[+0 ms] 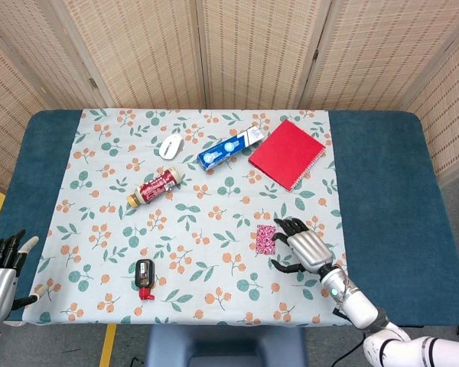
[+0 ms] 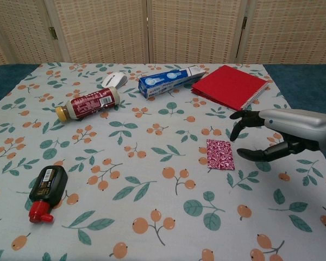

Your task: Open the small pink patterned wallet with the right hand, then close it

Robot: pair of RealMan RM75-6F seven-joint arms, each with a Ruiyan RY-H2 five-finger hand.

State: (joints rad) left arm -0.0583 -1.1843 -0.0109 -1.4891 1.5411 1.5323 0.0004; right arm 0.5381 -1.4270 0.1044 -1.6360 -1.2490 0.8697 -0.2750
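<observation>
Floral cloth (image 1: 214, 199): right hand (image 1: 306, 246) open beside wallet (image 1: 266, 239).

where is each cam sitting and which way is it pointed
Head view: high above the near table edge, looking steeply down on the whole cloth; shows the left hand at the near left corner and the right hand with its forearm.
Chest view: lower, looking across the table toward the wicker screen; only the right hand shows.
Shared: the pink wallet, closed, just left of the open right hand.
</observation>
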